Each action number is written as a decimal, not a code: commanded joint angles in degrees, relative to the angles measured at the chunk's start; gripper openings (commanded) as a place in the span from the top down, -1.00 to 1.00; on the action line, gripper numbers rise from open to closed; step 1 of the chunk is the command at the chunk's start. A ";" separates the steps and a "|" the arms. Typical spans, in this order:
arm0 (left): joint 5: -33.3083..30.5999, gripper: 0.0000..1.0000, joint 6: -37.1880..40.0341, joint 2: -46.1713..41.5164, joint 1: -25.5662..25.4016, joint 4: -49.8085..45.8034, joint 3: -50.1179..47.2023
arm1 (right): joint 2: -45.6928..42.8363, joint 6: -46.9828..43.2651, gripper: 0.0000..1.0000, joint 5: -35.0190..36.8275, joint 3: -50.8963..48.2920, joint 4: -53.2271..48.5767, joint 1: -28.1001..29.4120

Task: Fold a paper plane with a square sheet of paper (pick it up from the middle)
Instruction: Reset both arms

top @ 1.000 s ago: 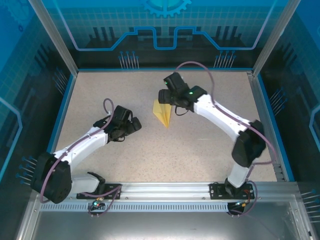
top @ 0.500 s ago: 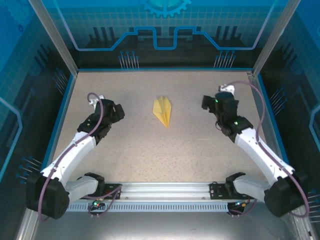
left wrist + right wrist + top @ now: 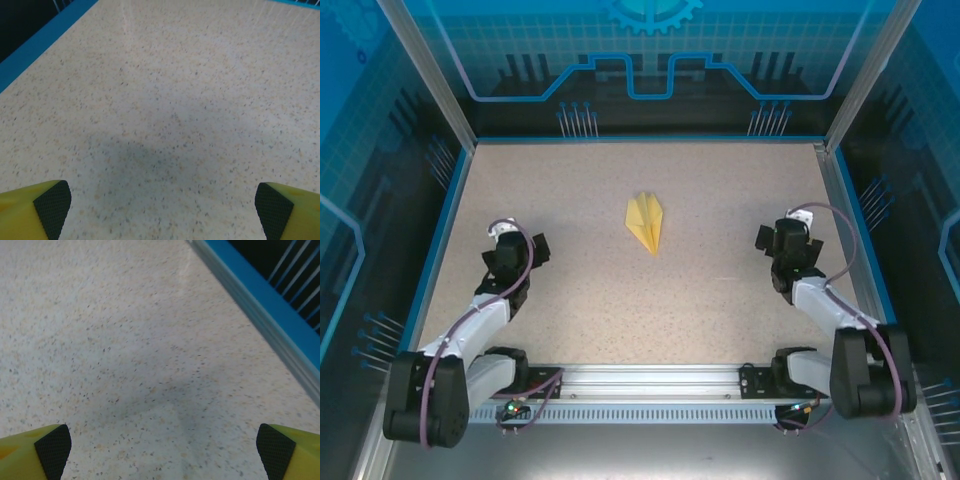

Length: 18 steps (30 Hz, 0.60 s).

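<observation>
while the left hand (image 3: pixel 514 248) and right hand (image 3: pixel 784 234) gape empty, the paper plane (image 3: pixel 646 222) lies between them, well apart.

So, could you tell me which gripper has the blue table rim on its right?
The right gripper: its wrist view has the blue rim at the upper right, whereas the left gripper sees it at the upper left.

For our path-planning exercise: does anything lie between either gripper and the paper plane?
Nothing visible does. The plane lies alone in the middle of the table, with bare speckled surface between it and the left gripper on one side and the right gripper on the other. Both grippers are open and empty.
</observation>
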 commanded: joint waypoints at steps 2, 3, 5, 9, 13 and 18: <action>8.98 -0.97 5.57 1.22 2.21 16.72 -3.36 | 4.49 -6.78 -0.99 -4.95 -1.23 14.97 0.45; 10.59 -0.97 5.85 1.92 2.74 17.95 -3.35 | 5.12 -8.01 -0.99 -6.27 -1.65 17.68 0.68; 14.04 -0.97 7.01 3.49 3.47 20.96 -3.56 | 6.38 -9.67 -0.99 -8.85 -2.16 21.59 0.81; 21.37 -0.97 7.30 8.03 4.28 28.66 -3.96 | 11.24 -11.97 -0.99 -16.47 -3.27 29.50 0.95; 23.98 -0.97 8.04 12.26 4.50 32.90 -3.05 | 14.20 -13.89 -0.99 -19.59 -2.26 30.63 1.57; 25.31 -0.97 8.23 18.16 4.83 35.94 -2.18 | 16.28 -14.29 -0.99 -20.13 -2.78 33.11 1.62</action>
